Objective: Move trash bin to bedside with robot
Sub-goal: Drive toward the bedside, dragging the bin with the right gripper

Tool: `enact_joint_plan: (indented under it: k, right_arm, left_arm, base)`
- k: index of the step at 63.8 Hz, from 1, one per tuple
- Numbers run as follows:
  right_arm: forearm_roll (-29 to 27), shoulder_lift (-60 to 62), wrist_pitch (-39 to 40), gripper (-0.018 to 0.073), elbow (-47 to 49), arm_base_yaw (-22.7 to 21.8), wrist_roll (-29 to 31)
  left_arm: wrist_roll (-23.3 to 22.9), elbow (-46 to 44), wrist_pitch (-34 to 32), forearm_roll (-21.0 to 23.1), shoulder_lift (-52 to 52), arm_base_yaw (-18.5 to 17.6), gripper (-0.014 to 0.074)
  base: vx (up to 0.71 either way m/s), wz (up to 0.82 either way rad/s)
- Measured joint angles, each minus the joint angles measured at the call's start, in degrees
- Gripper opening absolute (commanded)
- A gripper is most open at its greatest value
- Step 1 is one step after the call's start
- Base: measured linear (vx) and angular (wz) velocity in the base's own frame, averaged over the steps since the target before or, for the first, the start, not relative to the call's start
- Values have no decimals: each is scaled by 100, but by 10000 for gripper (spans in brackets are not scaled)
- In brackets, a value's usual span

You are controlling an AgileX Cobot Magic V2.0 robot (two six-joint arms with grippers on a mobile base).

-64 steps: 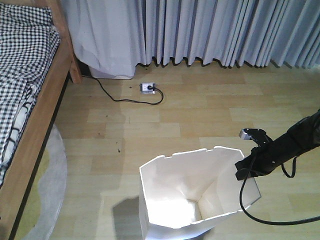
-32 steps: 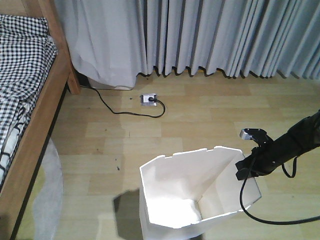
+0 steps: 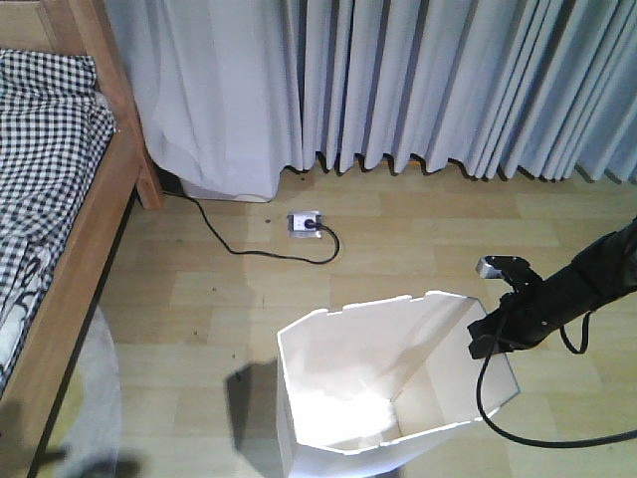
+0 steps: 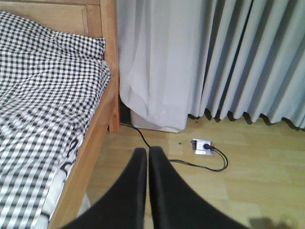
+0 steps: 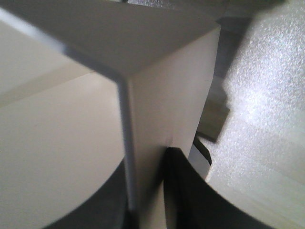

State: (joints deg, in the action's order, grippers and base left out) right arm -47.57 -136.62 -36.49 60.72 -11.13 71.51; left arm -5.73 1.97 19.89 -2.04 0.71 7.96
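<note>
Right pincer (image 3: 485, 337) is pinching the trash bin (image 3: 343, 373) by its right-side rim wall; left pincer (image 4: 147, 160) is hanging pressed together.

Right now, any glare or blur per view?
Front view: blown-out highlight inside the white faceted plastic trash bin, its shadow falling beside it on the light wooden floor. Left wrist view: black left pincer soft up close, black-and-white checked bed sharp. Right wrist view: bin wall and right pincer out of focus.
</note>
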Motion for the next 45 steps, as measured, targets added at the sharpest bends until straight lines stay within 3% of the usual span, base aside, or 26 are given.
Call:
enact_joint_plan:
  k: [45]
  right_arm:
    - [0, 0, 0, -3, 0, 0, 0]
  left_arm:
    - [0, 0, 0, 0, 0, 0, -6]
  base:
    - [21, -2]
